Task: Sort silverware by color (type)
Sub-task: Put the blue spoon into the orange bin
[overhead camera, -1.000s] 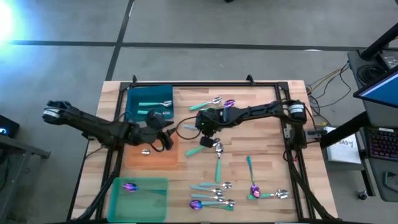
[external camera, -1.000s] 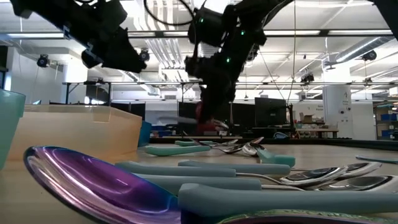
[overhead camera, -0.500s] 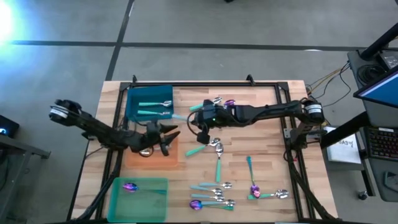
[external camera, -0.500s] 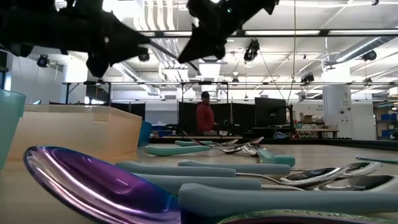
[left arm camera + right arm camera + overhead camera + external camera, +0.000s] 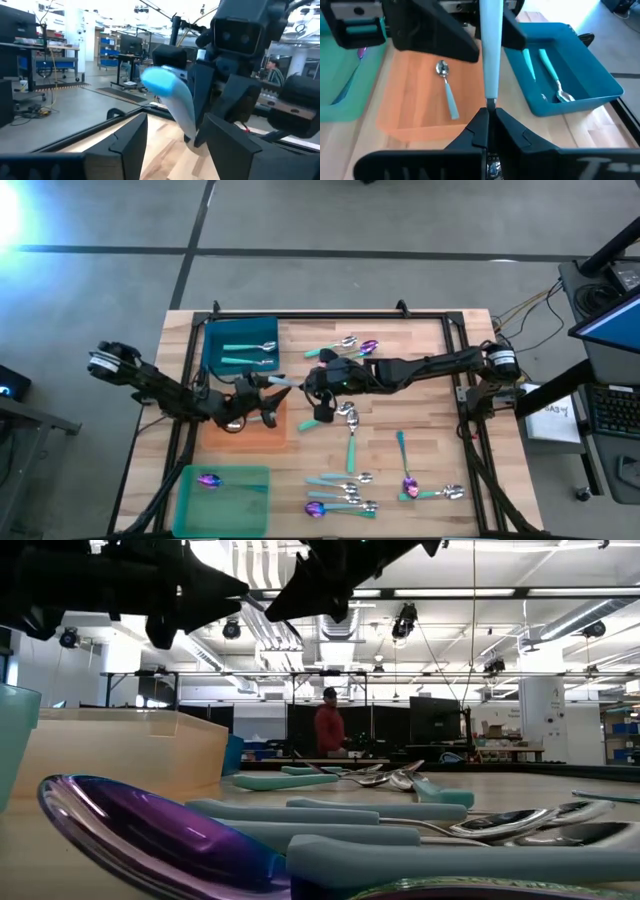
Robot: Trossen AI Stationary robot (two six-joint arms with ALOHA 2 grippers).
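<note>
Between open left fingers (image 5: 127, 145), right gripper (image 5: 487, 122) pinches pale-handled spoon (image 5: 490, 50) (overhead obscures).

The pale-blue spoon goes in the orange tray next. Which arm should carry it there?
Left, probably. The left gripper hangs open around the handle of the spoon, above the edge of the orange tray. The right gripper, shut on the spoon, is stretched across the table.

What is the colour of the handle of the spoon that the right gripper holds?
Pale blue. The spoon handle shows best in the right wrist view.
</note>
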